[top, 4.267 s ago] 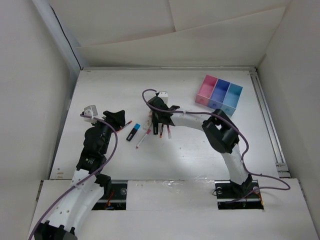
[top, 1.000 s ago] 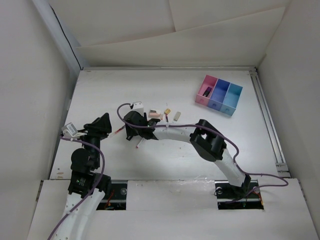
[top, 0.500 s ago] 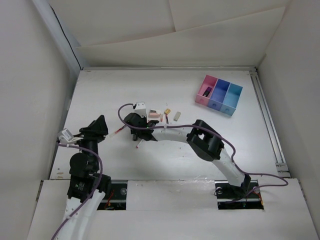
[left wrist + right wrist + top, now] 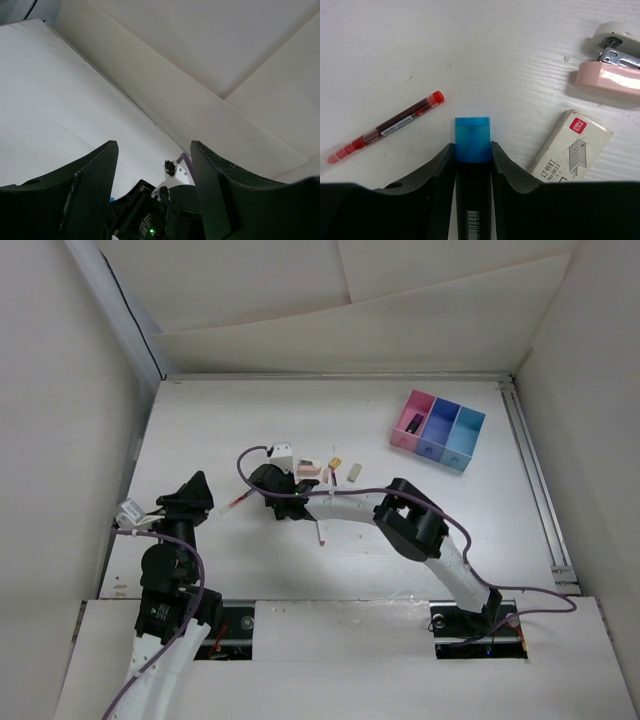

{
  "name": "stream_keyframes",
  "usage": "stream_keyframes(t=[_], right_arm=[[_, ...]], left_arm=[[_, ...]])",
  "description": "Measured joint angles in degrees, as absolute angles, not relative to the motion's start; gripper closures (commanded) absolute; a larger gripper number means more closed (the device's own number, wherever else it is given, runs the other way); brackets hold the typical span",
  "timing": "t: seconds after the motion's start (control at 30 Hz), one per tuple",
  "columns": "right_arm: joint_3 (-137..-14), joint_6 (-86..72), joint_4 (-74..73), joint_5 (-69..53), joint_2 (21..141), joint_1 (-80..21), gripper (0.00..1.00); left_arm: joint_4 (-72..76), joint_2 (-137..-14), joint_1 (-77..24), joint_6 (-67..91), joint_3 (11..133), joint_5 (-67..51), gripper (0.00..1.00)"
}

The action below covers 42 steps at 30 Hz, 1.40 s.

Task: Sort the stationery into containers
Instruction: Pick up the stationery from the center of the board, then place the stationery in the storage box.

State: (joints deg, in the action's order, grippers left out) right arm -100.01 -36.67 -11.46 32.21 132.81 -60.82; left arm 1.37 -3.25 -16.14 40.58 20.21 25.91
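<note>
Highlighter (image 4: 472, 134), black-bodied, sits clamped between the right gripper's (image 4: 472, 152) two fingers, its blue end poking out past the fingertips, left of centre on the table (image 4: 220, 420). Whether it rests on the surface I cannot tell.

Clutter crowds it. A red pen (image 4: 385, 127) lies slanted just to one side of the fingers. A staple box (image 4: 569, 145) lies on the other side, and beyond the box is a pink stapler (image 4: 607, 80).

From above, the right arm reaches far across to the left, and its forearm covers part of that cluster. A thin white pen (image 4: 318, 530) lies on the near side of the forearm. A beige block (image 4: 353, 472) and a small yellowish piece (image 4: 335, 462) lie on its far side, beside the stapler. The red pen lies between the two grippers.

The left gripper (image 4: 154, 150) hangs at the left of the table, fingers spread with nothing between them, pointed towards the right arm's wrist.

The tray (image 4: 465, 435) stands well apart at the far right, with pink, dark blue and cyan bins in a row. One dark thing (image 4: 412, 425) lies in the pink bin.
</note>
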Motion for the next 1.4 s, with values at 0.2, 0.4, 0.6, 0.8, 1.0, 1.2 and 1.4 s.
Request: stream_keyframes(t=[0.2, 0.4, 0.6, 0.8, 1.0, 1.2, 1.4], right_arm=[[-97.3, -36.2, -9.4, 30.2, 131.0, -60.4, 0.91], [-90.1, -35.4, -7.2, 23.9, 119.4, -56.6, 0.92], [-85.7, -33.1, -2.2, 22.0, 104.7, -42.6, 0.92], [-85.3, -29.9, -1.2, 23.6, 102.8, -23.4, 0.92], [-93.3, -27.5, -5.5, 24.0, 113.4, -12.0, 0.92], [-95.4, -26.0, -9.1, 23.5, 120.2, -10.9, 0.77], [-96.9, -25.1, -11.1, 23.4, 121.2, -10.9, 0.30]], left_arm=[[1.4, -3.3, -16.1, 40.6, 20.2, 25.9, 0.43], [2.3, -6.0, -16.1, 40.4, 20.2, 25.2, 0.43], [5.4, -12.1, -16.1, 38.9, 20.1, 20.7, 0.42], [10.2, -21.5, -16.1, 36.9, 20.2, 14.2, 0.43], [11.9, -29.1, -16.1, 35.4, 20.2, 10.3, 0.43], [13.5, -31.8, -16.1, 34.4, 20.2, 9.2, 0.43], [14.3, -33.8, -16.1, 34.3, 20.3, 9.0, 0.43]])
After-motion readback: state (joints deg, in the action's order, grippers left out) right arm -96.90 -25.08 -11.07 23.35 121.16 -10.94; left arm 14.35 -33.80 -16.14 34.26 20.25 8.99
